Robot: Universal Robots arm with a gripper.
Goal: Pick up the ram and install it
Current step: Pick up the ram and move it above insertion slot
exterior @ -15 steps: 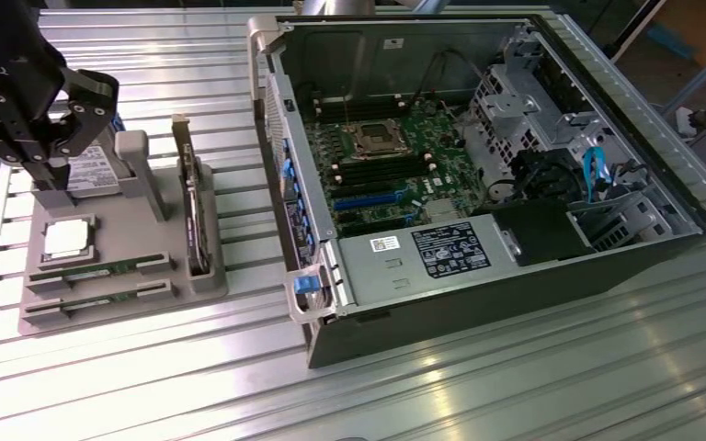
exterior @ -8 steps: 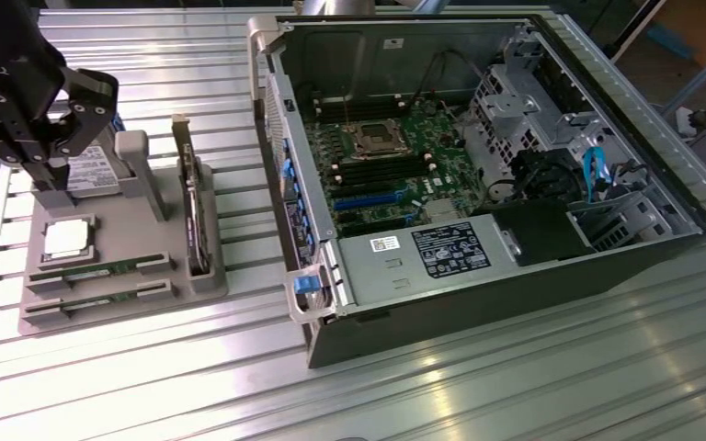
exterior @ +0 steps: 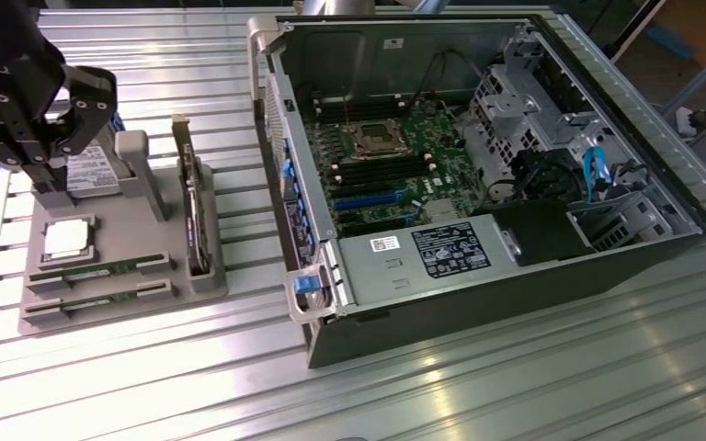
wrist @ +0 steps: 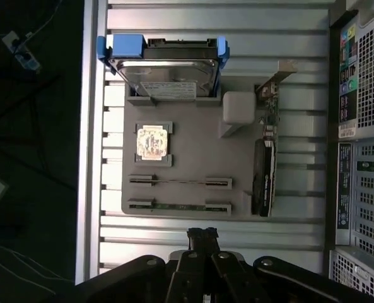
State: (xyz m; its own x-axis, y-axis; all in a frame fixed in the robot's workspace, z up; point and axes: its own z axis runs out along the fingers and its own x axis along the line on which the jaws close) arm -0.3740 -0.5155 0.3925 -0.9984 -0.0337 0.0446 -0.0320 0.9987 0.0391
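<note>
Two green ram sticks lie side by side in slots at the near end of the grey parts holder (exterior: 132,230): one ram (exterior: 96,268) and a second ram (exterior: 89,299) just in front of it. In the wrist view they show as thin strips, ram (wrist: 179,182) and ram (wrist: 179,206), on the holder (wrist: 193,151). My black gripper (exterior: 56,152) hangs above the holder's near end, high over the sticks. The wrist view has its gripper (wrist: 202,237) with fingers pressed together and nothing between them.
The holder also carries a hard drive (wrist: 168,69) with blue rails, a square silver processor chip (wrist: 152,142) and a dark expansion card (wrist: 263,164) on edge. The open computer case (exterior: 476,165), motherboard (exterior: 384,170) exposed, lies at the exterior view's right on the ribbed aluminium table (exterior: 451,386).
</note>
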